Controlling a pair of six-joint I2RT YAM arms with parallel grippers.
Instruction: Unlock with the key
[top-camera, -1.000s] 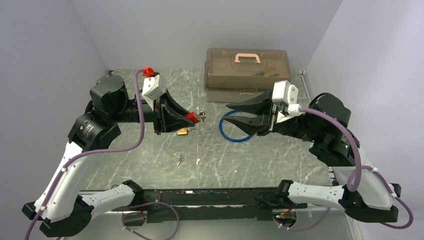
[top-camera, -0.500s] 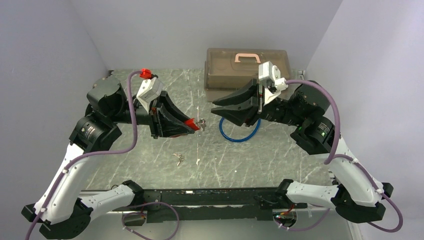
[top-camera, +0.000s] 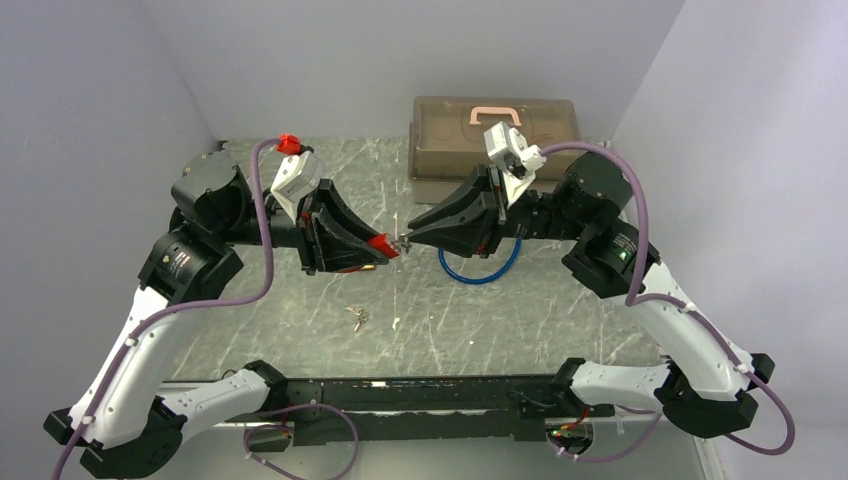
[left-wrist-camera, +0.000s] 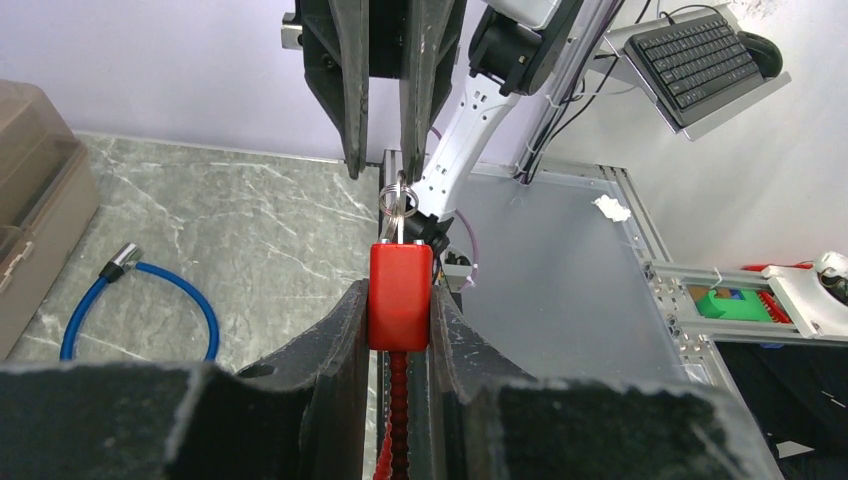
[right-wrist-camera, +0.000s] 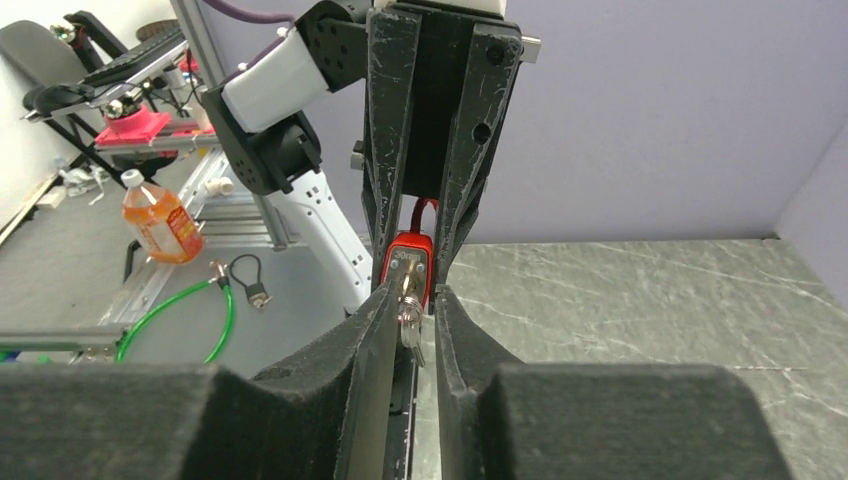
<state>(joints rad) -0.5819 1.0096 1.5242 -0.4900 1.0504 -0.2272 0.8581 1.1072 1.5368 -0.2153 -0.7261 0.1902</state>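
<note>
Now, key (right-wrist-camera: 408, 318) in padlock (left-wrist-camera: 400, 295), within right gripper (right-wrist-camera: 412, 295)

The padlock (left-wrist-camera: 400, 285) hangs over the table (top-camera: 480, 330), boxed in on both sides: the left gripper (top-camera: 380, 251) fills its left, the right gripper (top-camera: 408, 238) its right. Behind it to the right stands a box (top-camera: 495, 150). A cable (top-camera: 478, 283) lies on the table to its right. In front of it the table is open but for loose keys (top-camera: 357, 317).

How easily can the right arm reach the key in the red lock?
Probably easily: the right gripper straddles the key sticking out of the red padlock held by the left gripper; nothing blocks it.
</note>
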